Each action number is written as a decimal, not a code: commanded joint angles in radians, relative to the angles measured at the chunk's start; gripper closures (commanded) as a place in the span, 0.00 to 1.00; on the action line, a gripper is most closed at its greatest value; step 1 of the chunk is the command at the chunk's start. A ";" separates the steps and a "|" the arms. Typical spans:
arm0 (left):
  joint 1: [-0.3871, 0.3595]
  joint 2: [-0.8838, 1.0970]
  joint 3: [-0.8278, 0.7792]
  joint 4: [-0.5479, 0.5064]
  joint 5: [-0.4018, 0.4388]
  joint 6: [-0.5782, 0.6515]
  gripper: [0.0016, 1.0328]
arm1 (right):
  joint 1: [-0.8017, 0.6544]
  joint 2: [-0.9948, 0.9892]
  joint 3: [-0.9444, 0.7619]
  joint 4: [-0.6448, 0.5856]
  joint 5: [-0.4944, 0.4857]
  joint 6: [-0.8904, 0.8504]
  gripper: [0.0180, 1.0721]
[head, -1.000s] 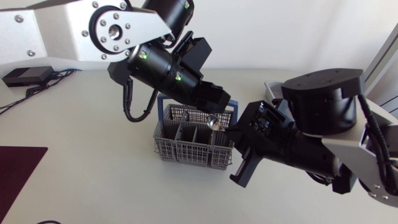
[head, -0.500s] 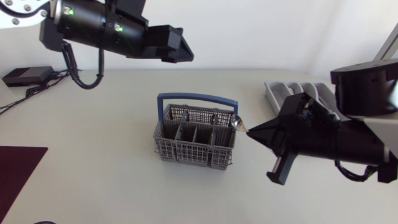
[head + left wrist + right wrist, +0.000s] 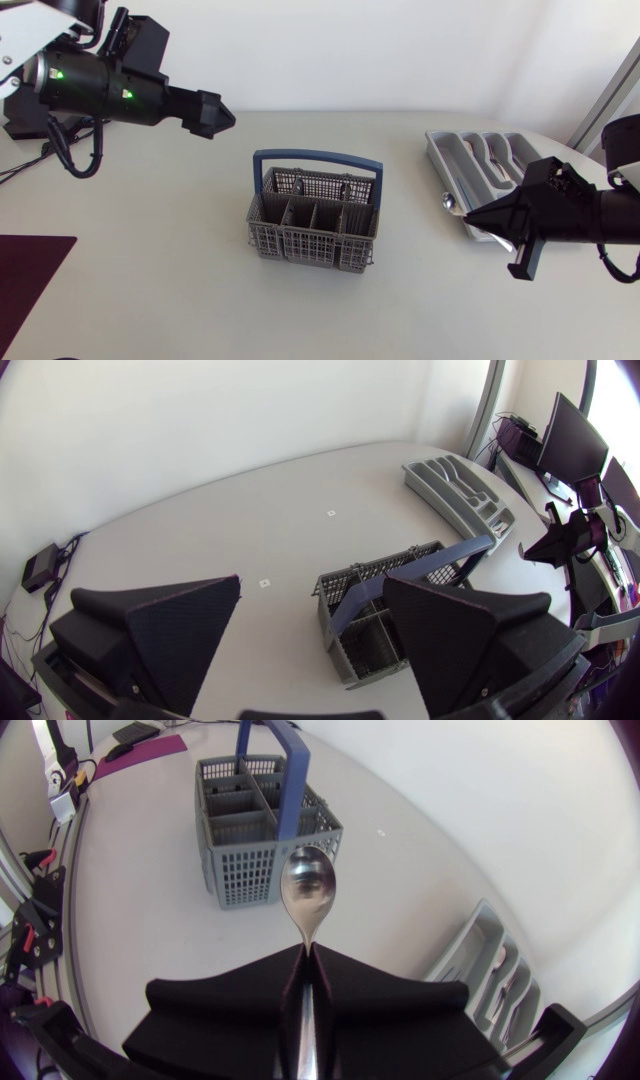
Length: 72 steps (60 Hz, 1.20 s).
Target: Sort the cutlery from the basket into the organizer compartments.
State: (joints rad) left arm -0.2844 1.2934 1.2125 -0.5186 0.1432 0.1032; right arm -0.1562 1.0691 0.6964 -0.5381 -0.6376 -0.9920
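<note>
Head view: my right gripper (image 3: 478, 214) is clamped on a spoon (image 3: 447, 201). The handle is pinched between both fingers and the bowl sticks out ahead of the tips. The bowl sits just beside the near end of the organizer (image 3: 470, 150), on the side facing the basket (image 3: 315, 225). Can't tell if it touches the tray wall. My right arm comes in from the right edge.

Right wrist view agrees: fingers (image 3: 220, 1000) closed flat on the handle from both sides, basket beyond the bowl, organizer off to one side.

Left wrist view: left gripper (image 3: 312, 580) is spread wide with nothing between the fingers. It's up in the air, looking down on the basket and, farther off, the organizer. In the head view it hangs over the far left of the table (image 3: 180, 260), well apart from the basket.

The basket is grey with a blue handle upright. It stands mid-table, well apart from the organizer, with its compartments empty. A dark red mat (image 3: 30, 270) lies at the table's left edge.
</note>
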 commanded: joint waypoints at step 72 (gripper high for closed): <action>-0.039 -0.068 -0.146 0.049 -0.103 0.015 0.04 | -0.497 0.979 0.677 -0.079 0.188 -0.962 0.94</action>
State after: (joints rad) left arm -0.3099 1.2469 1.0916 -0.4763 0.0490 0.1284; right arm -0.6453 2.0071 1.3552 -0.6228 -0.4622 -1.9160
